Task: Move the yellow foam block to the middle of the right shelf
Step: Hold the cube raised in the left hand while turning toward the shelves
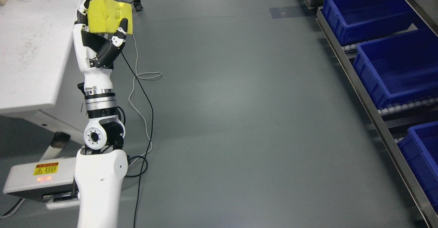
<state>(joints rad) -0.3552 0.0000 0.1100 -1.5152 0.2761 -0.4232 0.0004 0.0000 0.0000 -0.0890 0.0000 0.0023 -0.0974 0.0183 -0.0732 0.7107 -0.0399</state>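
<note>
**At upper left: block in hand, shelf far right**

Head view: left hand (99, 33) is clasped around the yellow foam block (110, 16), fingers behind it, thumb (120, 33) pressing the front face. It hangs in the air just off the white table (30, 50) edge. Dents on the face suggest soft, light foam that squashes easily, so hold the broad faces with modest squeeze. Blue bins (393, 74) on the shelf (362, 94) sit well apart, across bare floor. Right hand is out of frame.
</note>
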